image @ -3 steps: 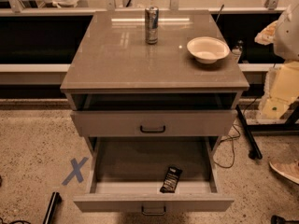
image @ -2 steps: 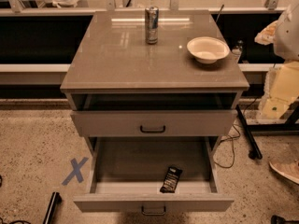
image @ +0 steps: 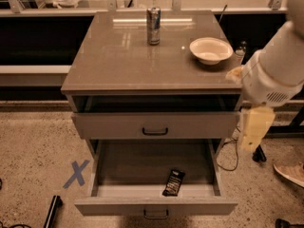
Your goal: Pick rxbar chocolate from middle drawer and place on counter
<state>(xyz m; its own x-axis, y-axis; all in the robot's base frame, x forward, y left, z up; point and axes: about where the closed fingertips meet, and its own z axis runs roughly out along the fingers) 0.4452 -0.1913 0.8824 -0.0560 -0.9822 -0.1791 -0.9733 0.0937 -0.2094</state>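
Note:
The rxbar chocolate (image: pixel 174 182), a flat black bar with pale lettering, lies in the pulled-out middle drawer (image: pixel 114 194), near its front, right of centre. The drawer's metal handle (image: pixel 156 214) is at the bottom edge. The counter (image: pixel 118 61) is the glossy grey-brown top of the cabinet. My white arm (image: pixel 275 70) comes in from the right. My pale yellow gripper (image: pixel 254 127) hangs off the cabinet's right side, level with the upper drawer front, above and to the right of the bar and apart from it.
A silver-blue can (image: pixel 153 25) stands at the back of the counter and a white bowl (image: pixel 211 50) at its right. The upper drawer front with a black handle (image: pixel 155 131) is closed. A blue X (image: pixel 76 173) marks the floor on the left. A shoe (image: pixel 289 172) is at the right.
My arm and gripper have moved left towards the cabinet's right side and fill more of the view. The bar, drawers, can and bowl have not moved.

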